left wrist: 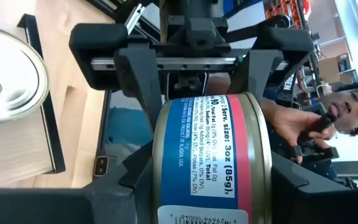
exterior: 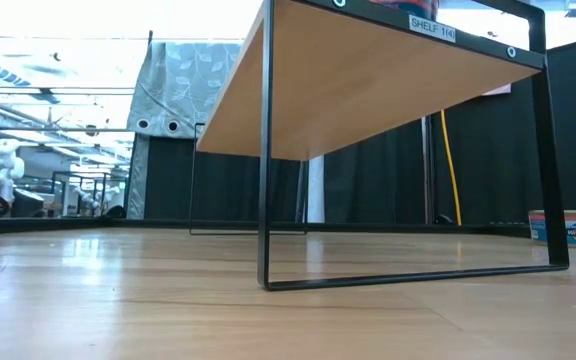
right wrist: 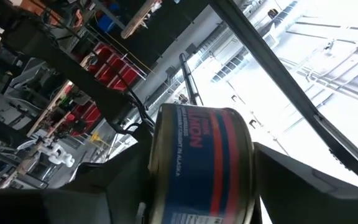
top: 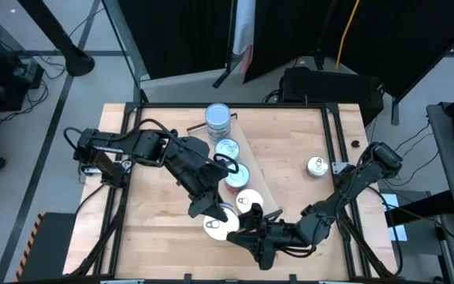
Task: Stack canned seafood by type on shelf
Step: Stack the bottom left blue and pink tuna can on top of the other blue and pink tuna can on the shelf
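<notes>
The left gripper [left wrist: 210, 186], its dark fingers pinching a round blue-and-red labelled seafood tin [left wrist: 211, 158] across its flat ends, works at the near end of the long light-wood shelf [top: 286, 170], while the right gripper [right wrist: 197, 186] closes on the same tin [right wrist: 199, 163]. Rigid, smooth and probably light but slippery, such tins are best taken across the two flat ends or by the rim. Farther along the shelf top sit a row of blue-white tins [top: 227, 150] and a stacked pile [top: 217, 120], with one silver pull-tab tin [top: 316, 166] apart.
</notes>
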